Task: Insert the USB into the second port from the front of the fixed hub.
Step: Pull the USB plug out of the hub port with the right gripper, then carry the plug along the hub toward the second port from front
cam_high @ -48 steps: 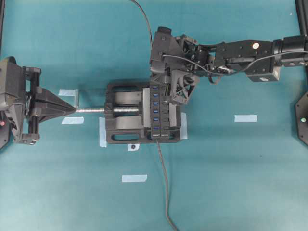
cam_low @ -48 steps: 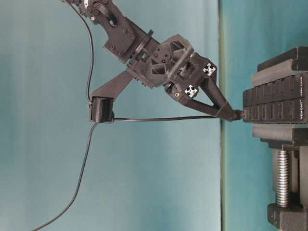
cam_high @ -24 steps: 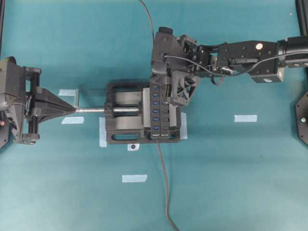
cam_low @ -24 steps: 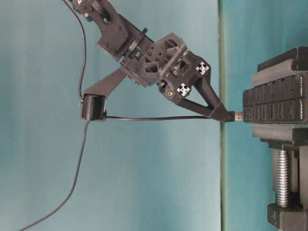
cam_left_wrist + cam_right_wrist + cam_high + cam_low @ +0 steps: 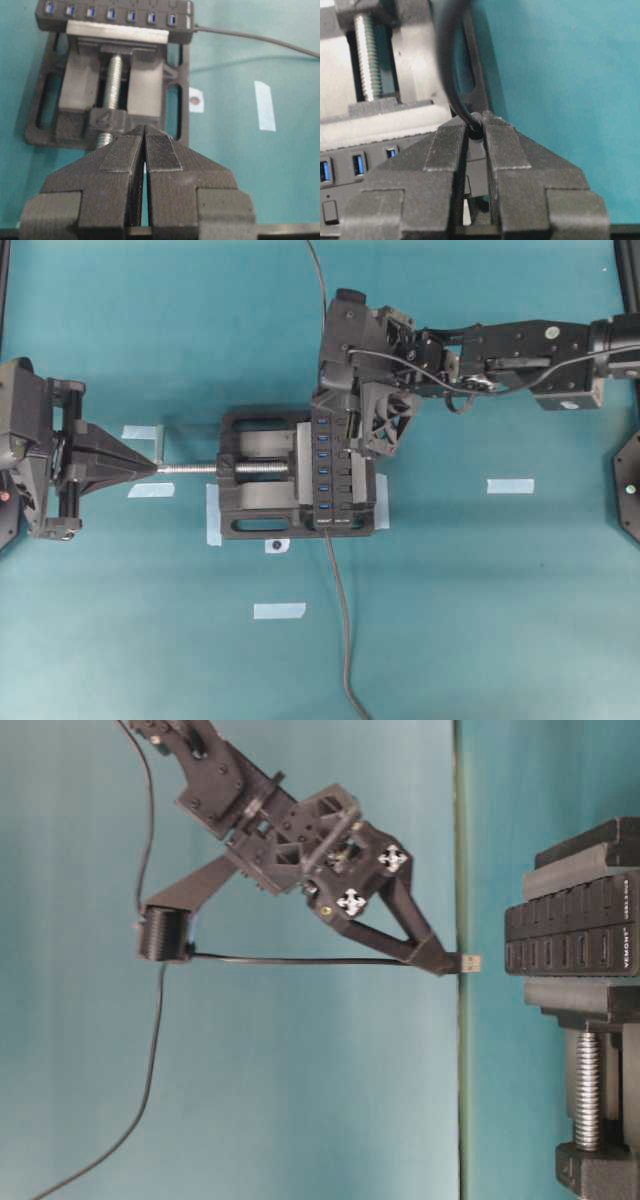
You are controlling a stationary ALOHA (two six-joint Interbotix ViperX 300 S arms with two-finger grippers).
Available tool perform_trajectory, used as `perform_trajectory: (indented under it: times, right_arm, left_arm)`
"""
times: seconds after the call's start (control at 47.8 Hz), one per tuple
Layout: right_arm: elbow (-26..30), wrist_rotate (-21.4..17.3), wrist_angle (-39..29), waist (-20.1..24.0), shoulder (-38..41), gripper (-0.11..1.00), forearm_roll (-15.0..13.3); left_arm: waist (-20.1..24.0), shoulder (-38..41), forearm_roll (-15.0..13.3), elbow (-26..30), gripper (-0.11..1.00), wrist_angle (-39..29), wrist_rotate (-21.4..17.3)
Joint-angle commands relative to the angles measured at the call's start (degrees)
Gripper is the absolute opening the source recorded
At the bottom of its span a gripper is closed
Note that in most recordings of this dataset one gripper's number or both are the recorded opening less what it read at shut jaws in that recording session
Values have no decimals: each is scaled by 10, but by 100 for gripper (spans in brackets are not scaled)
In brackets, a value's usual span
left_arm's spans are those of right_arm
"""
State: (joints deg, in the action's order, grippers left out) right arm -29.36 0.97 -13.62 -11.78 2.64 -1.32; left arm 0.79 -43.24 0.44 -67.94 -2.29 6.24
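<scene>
1. There are two robot arms. The right pincer [image 5: 443, 960] is pinching the small black USB plug with a long, thin black cable [image 5: 468, 961]; the left pincer [image 5: 145, 150] is pressed together with nothing between its pads.

2. There is one USB plug. In the table-level view its metal tip sticks out of the right pincer and points at the hub, with a clear gap between them (it is in no port). Its thin cable runs back from the pincer and goes out of the picture.

3. There is one long narrow black USB hub with a row of blue slots [image 5: 328, 462]. In the overhead view I count six blue slots in one row; the right arm hangs over the far end of the row. Which slot is the second port I cannot point out safely.

4. There is one bulky black vise with a silver screw [image 5: 258, 472]. It holds the hub between its jaws, so the hub stands on its edge along the right side of the vise. A thicker dark-grey lead [image 5: 342, 620] leaves the near end of the hub and runs to the bottom edge of the picture.

5. On the teal surface [image 5: 480, 600] I count at least four loose pale-blue tape strips [image 5: 510, 486], well apart from each other, and more tape under the edges of the vise.

6. The left pincer hangs at the left, above the handle end of the screw.
</scene>
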Motion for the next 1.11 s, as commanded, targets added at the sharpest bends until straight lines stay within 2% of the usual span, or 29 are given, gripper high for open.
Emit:
perform_trajectory:
  times: [0.0, 0.44, 1.088]
  right_arm:
    - [4, 2, 3, 4, -26, 6, 1]
    - [-4, -2, -23, 26, -57, 6, 2]
    - [-4, -12, -26, 52, -73, 6, 4]
  left_arm:
    - [0, -2, 1, 13, 0, 3, 1]
    - [1, -5, 1, 12, 0, 3, 1]
    - [1, -5, 1, 14, 0, 3, 1]
